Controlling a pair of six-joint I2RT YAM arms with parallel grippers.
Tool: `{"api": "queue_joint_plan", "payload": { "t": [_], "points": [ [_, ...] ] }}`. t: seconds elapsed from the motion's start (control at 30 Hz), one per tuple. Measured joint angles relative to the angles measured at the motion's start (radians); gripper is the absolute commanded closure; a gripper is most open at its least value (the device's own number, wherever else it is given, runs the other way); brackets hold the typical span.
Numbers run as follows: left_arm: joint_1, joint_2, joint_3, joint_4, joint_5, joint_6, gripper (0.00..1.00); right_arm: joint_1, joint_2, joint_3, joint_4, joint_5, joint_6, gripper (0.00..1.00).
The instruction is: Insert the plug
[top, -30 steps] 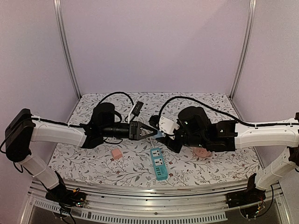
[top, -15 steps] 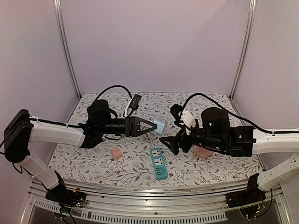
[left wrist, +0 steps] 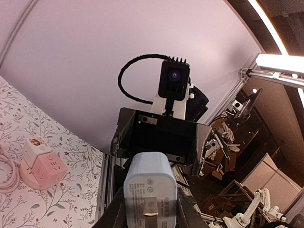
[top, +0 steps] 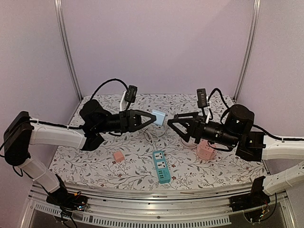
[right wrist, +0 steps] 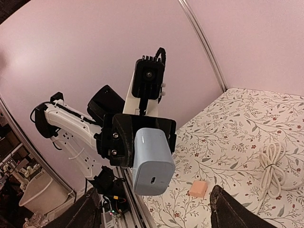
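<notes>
My left gripper (top: pixel 152 118) is shut on a light blue charger plug (top: pixel 160 118) and holds it in the air above the table's middle, prongs toward its own wrist camera (left wrist: pixel 149 190). My right gripper (top: pixel 176 128) is open and empty, just right of the plug and facing it. In the right wrist view the plug (right wrist: pixel 153 161) is beyond my open fingers (right wrist: pixel 90 211), its USB port side toward me. A teal power strip (top: pixel 162 166) lies flat near the front edge. A pink cube socket (top: pixel 205 151) sits under the right arm.
A small pink block (top: pixel 118 156) lies left of the strip and shows in the right wrist view (right wrist: pixel 198 189). A coiled white cable (top: pixel 149 135) lies mid-table. The floral tablecloth (top: pixel 95 161) ends at a metal rail in front.
The two grippers were close together over the table and have stayed close. The left one rose with the plug; the right arm drew back right, its jaws open and empty.
</notes>
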Motion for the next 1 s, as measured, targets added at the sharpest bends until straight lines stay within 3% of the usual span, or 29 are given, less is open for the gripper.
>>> {"api": "queue_joint_plan", "payload": {
  "t": [0.3,0.83,1.0],
  "points": [
    [0.0,0.023,0.018,0.089,0.0,-0.06,1.0,0.0,0.079,0.044,0.084,-0.086,0.101,0.28],
    [0.0,0.053,0.038,0.102,0.019,-0.06,1.0,-0.008,0.154,0.106,0.098,-0.158,0.168,0.54],
    [-0.002,0.045,0.038,0.072,0.014,-0.023,1.0,-0.013,0.16,0.106,0.092,-0.159,0.178,0.57]
  ]
}}
